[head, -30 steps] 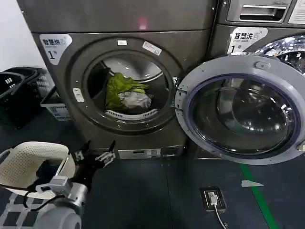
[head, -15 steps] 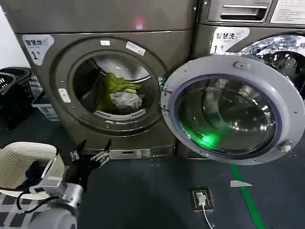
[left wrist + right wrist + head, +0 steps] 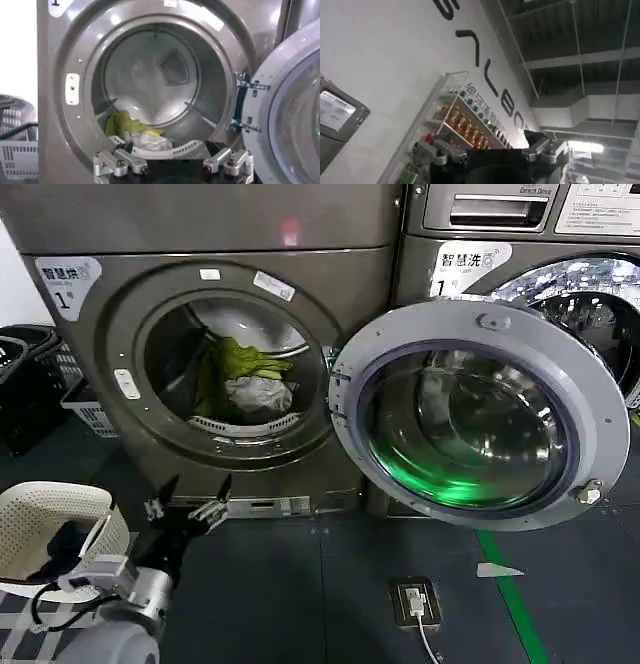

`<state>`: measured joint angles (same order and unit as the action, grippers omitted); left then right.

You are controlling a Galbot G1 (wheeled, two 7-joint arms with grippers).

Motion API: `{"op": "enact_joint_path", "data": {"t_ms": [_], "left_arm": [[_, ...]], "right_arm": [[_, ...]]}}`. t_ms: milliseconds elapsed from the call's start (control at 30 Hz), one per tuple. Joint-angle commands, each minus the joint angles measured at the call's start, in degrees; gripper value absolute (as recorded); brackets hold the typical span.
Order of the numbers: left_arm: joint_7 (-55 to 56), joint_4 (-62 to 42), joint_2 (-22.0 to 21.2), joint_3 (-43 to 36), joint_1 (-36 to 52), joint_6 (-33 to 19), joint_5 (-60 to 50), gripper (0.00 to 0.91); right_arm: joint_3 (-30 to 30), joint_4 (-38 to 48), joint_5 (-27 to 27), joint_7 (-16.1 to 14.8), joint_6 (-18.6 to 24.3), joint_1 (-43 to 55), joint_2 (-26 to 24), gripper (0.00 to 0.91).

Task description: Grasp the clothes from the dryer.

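The dryer [image 3: 225,364] is of dark bronze-grey metal, with its round door [image 3: 480,414] swung open to the right. Inside the steel drum the clothes [image 3: 245,384] lie as a soft crumpled heap, yellow-green with pale grey. The left gripper [image 3: 190,499] hangs low before the machine, its fingers apart and empty. The left wrist view shows the drum's perforated back wall; the right wrist view shows the right gripper [image 3: 492,152] with fingers apart, pointing up at a white wall.

Two machines [image 3: 230,314], two garments [image 3: 245,379], at least three baskets [image 3: 50,524].
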<state>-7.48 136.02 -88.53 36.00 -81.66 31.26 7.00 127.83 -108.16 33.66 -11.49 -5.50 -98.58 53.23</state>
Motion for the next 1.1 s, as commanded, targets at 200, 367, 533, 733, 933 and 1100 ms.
{"op": "enact_joint_path", "data": {"t_ms": [200,367,533,733,933,1100], "left_arm": [[0.0,-0.1,0.2,-0.1,0.1,0.0,0.1,0.907],[0.0,-0.1,0.3,-0.1,0.2,0.1,0.2,0.907],[0.0,-0.4,0.2,-0.2,0.3,0.1,0.1,0.907],[0.0,-0.5,0.1,-0.2,0.3,0.1,0.2,0.907],[0.0,-0.4,0.2,-0.1,0.3,0.1,0.2,0.907],[-0.1,-0.3,0.1,0.0,0.2,0.1,0.1,0.907]], "right_arm": [[0.1,-0.2,0.0,-0.1,0.6,-0.2,0.0,0.907],[0.0,-0.5,0.0,-0.2,0.6,-0.2,0.2,0.907],[0.1,-0.6,0.0,-0.2,0.6,-0.2,0.6,0.907],[-0.2,-0.8,0.0,-0.2,0.7,0.0,0.8,0.907],[-0.5,-0.8,0.0,-0.3,0.7,0.2,1.1,0.907],[-0.5,-0.7,0.0,-0.3,0.7,0.3,1.0,0.907]]}}
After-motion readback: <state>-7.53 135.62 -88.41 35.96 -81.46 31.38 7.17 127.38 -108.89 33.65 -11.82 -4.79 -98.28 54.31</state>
